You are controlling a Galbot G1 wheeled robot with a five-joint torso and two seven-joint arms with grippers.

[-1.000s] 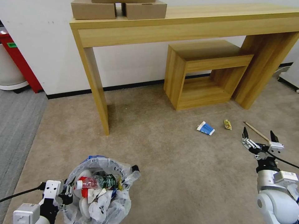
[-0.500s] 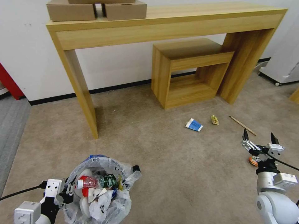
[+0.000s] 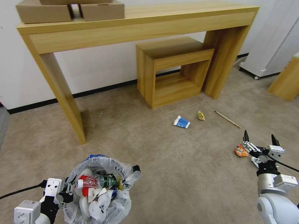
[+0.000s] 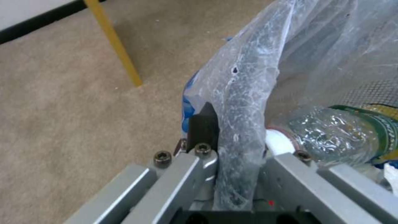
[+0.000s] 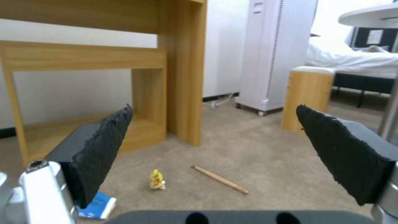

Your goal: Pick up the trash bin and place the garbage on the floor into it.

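The trash bin point(image 3: 102, 193), lined with a crinkly whitish bag, hangs at the lower left, holding a green-label bottle point(image 3: 99, 181) and crumpled paper. My left gripper point(image 3: 64, 193) is shut on the bin's rim point(image 4: 240, 130). On the beige carpet point(image 3: 140, 149) lie a blue-white carton point(image 3: 181, 122) point(image 5: 97, 207), a yellow scrap point(image 3: 201, 115) point(image 5: 157, 179), a thin wooden stick point(image 3: 227, 119) point(image 5: 219, 179) and an orange wrapper point(image 3: 240, 151). My right gripper point(image 3: 260, 140) point(image 5: 215, 155) is open in the air, just right of the orange wrapper.
A long wooden console table point(image 3: 137, 21) with cardboard boxes point(image 3: 68, 11) stands against the wall, a smaller wooden nesting table point(image 3: 171, 68) under it. A white wheeled unit point(image 3: 274, 40) and a wooden stool point(image 3: 285, 81) stand at the far right.
The whole head picture has shifted left, so the camera has turned right. The orange wrapper has come into sight beside my right gripper. The bin stays in my left gripper.
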